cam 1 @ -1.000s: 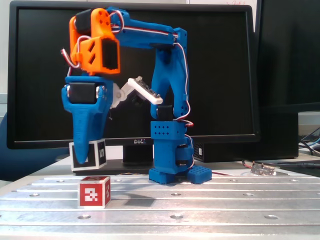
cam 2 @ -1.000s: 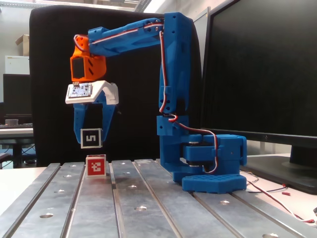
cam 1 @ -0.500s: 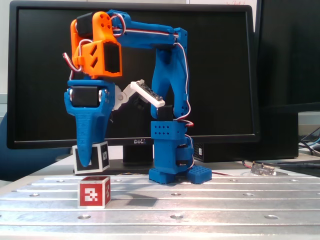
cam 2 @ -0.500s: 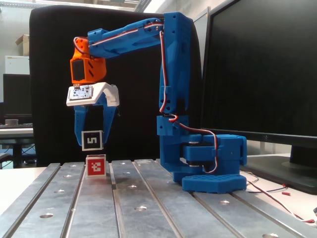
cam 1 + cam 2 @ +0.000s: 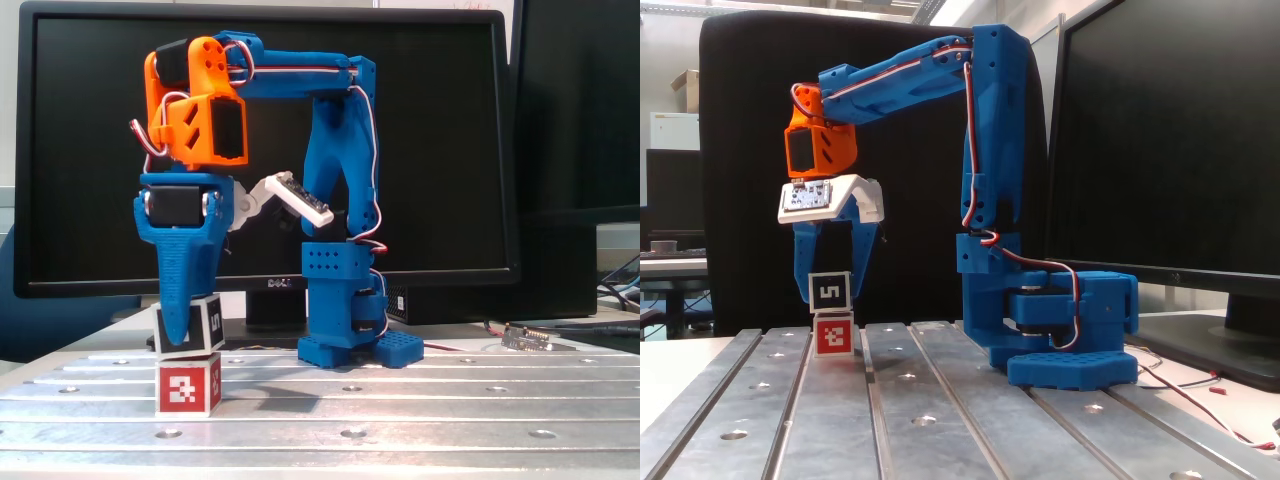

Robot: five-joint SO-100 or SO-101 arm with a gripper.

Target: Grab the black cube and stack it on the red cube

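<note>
- Black cube sat clamped between the fingers, directly on or just above the red cube.
- Gripper was closed on it.
- Placing step; next likely calls for opening the fingers, then lifting straight up.

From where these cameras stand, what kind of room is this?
Probably an office or lab workbench. A large black Dell monitor stands behind the blue and orange plastic arm, which sits on a slotted metal plate, with a black office chair behind.
</note>
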